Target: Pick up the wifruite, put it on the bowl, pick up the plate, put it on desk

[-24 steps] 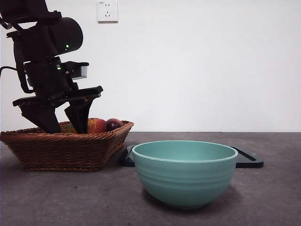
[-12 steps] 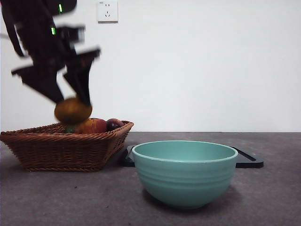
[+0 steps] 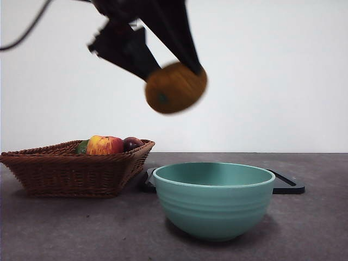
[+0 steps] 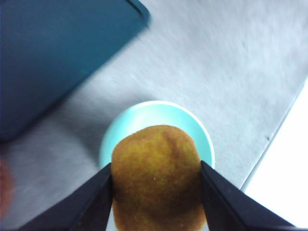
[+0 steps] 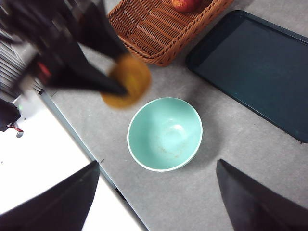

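Since half a second ago, the left gripper [image 3: 173, 69] has carried the wifruite [image 3: 175, 87] away from the basket [image 3: 70, 171] and across to the right. Now it hangs high in the air, just left of the spot over the bowl [image 3: 213, 200].

From the front, the black jaws come down from the top and squeeze the brown-orange wifruite between them. It looks a bit blurry. The teal bowl sits on the grey desk [image 3: 65, 228], with nothing showing over its rim. The basket is on the left, with an apple [image 3: 104, 145] and a dark plum [image 3: 132, 143] peeking over its edge. A flat black tray [image 3: 287, 185] lies behind the bowl.

From the left wrist, the left gripper [image 4: 156, 175] has one jaw pressed on each side of the wifruite [image 4: 156, 175]. The bowl [image 4: 144, 113] shows right behind the fruit, far below it. The tray [image 4: 53, 53] is off to one side on the desk [image 4: 231, 72].

From the right wrist, the right gripper [image 5: 156, 192] has its jaws spread wide with nothing between them. It waits high over the desk [image 5: 231, 159]. Below it are the bowl [image 5: 164, 134], the tray [image 5: 255, 67] and the basket [image 5: 154, 29]. The other arm holds the wifruite [image 5: 126, 82] just beside the bowl's edge, between bowl and basket.
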Robot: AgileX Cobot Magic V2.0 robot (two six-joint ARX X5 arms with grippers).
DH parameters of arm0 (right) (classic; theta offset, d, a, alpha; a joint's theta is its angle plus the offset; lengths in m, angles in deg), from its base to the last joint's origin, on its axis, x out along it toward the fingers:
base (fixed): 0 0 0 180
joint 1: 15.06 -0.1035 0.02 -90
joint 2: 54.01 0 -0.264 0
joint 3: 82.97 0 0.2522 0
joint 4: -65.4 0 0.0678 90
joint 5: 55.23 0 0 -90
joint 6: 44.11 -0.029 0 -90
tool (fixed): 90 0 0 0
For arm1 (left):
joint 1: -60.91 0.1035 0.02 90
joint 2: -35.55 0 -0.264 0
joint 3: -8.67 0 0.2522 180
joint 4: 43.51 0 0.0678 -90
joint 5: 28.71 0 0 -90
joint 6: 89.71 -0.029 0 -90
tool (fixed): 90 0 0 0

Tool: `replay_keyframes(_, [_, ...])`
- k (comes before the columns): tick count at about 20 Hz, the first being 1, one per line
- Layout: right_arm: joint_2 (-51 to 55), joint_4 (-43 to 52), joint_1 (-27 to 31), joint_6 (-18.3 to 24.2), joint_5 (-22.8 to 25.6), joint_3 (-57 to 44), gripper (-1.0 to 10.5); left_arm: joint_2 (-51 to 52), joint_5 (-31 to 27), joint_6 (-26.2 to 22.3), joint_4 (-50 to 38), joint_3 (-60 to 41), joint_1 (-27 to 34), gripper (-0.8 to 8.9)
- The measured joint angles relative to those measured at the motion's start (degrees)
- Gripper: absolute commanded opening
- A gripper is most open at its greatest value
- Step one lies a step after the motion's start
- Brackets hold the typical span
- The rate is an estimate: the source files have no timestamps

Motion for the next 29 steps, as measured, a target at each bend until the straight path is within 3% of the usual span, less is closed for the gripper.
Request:
replay_keyframes(13, [0.00, 0.00, 0.00, 0.00, 0.00, 0.00, 3.9, -15.76, -4.59, -1.66, -6.88, 0.00, -5.40, 1.78])
replay_keyframes(17, [0.00, 0.00, 0.00, 0.00, 0.00, 0.00, 3.9, -16.94, -4.59, -2.19, -7.61, 0.00, -5.97, 1.94])
replay_keyframes(21, [0.00, 0.00, 0.00, 0.00, 0.00, 0.00, 3.9, -17.55, -4.72, -2.62, -7.56, 0.00, -5.95, 3.17])
replay_keyframes(29, [0.00, 0.00, 0.00, 0.00, 0.00, 0.00, 3.9, -17.51, -4.72, -2.60, -7.72, 0.00, -6.16, 3.16])
